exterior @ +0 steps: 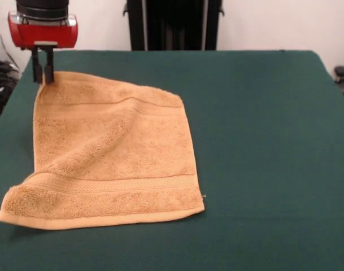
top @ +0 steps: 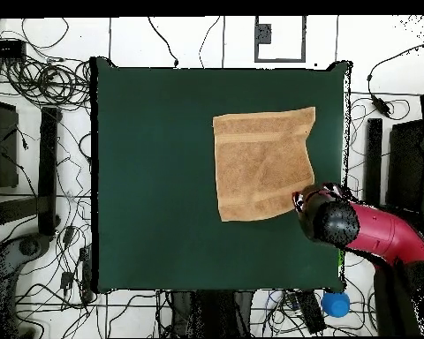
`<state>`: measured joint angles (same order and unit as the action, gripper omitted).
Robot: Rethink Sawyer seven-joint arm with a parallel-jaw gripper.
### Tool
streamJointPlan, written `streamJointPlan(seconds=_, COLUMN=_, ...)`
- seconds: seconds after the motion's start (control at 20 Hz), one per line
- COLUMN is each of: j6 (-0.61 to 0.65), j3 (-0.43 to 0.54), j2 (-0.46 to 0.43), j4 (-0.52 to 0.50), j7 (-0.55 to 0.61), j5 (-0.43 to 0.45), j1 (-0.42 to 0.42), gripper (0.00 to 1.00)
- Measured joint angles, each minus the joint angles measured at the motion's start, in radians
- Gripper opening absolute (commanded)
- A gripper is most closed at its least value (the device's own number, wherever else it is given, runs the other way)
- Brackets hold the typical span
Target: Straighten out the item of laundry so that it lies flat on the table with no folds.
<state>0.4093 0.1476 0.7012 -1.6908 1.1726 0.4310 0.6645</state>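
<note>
Nearest in the front view is the towel, with its hemmed edge low in the frame. It lies on the green bench, left of the middle. The corner at the lower left of the frame curls and lifts off the cloth a little (there is a dark shadow under it). A soft ridge runs up the towel's left side, and the far edge slopes down to the right, so the towel is not flat yet.

Farther back, at the upper left of the frame, the red and black hand comes down from above. Its two dark fingers stand close together right at the towel's far left corner. They look pinched on that corner, though the very tips are hard to see.

In the overhead view the towel sits in the right half of the bench, and the hand is at its lower right corner, mostly hidden under the arm.

So the whole towel stretches away from the hand, toward the bottom and right of the front view. I think pulling that corner up and left, away from the rest, would smooth the ridge.
</note>
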Motion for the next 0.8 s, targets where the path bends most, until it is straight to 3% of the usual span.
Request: streamJointPlan(seconds=0.8, j6=-0.098, j3=-0.145, j2=0.032, j4=-0.001, j7=0.014, j5=-0.053, j1=-0.05, gripper=0.0)
